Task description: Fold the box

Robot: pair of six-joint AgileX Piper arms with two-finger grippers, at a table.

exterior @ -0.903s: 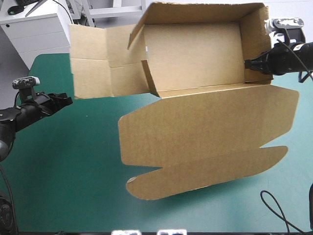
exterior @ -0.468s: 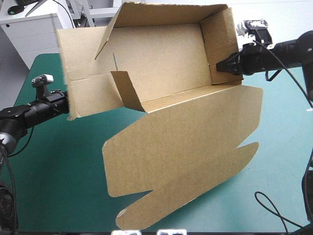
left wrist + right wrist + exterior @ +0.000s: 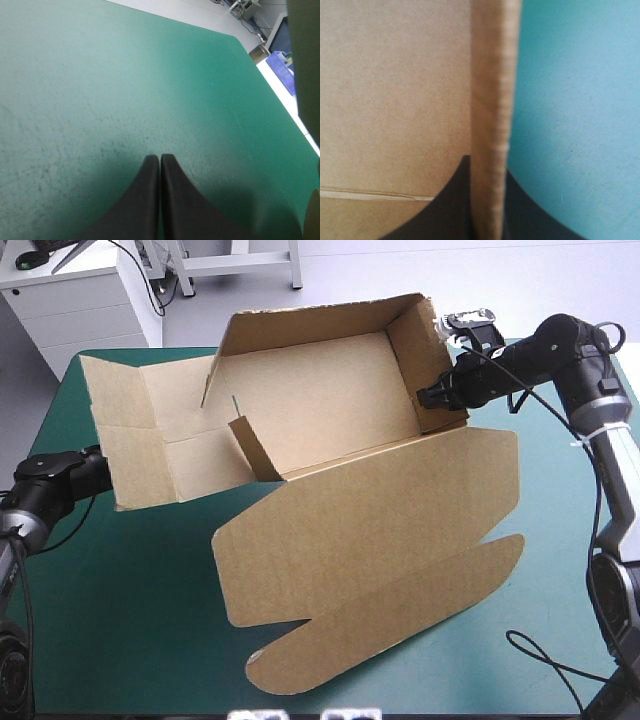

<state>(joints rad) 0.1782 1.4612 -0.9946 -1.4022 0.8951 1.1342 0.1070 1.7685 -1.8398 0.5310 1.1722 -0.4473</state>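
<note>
Nearest me in the high view, the rounded tuck flap [image 3: 390, 625] of the brown box [image 3: 330, 410] points at the table's [image 3: 120, 590] near edge. Behind it the broad lid [image 3: 370, 530] lies open and unfolded. I cannot tell whether the flap rests on the teal-green cover or hangs just above it.

Farther back the tray is tipped toward me. Its back wall [image 3: 310, 320] and right end wall [image 3: 430, 360] stand raised. A small inner flap [image 3: 250, 445] stands half up. The left end panels [image 3: 150, 440] are splayed out flat. I judge the fold roughly half done: the left end has yet to be raised and tucked.

The right gripper [image 3: 432, 395] pinches the right end wall. The right wrist view confirms this, with the black fingers [image 3: 520, 200] clamped on either side of the board's edge.

The high view hides the left gripper behind the splayed panels. The left wrist view shows the left gripper [image 3: 160, 157] with its fingers pressed together on nothing, over bare cover, and a strip of brown board beside it.
</note>
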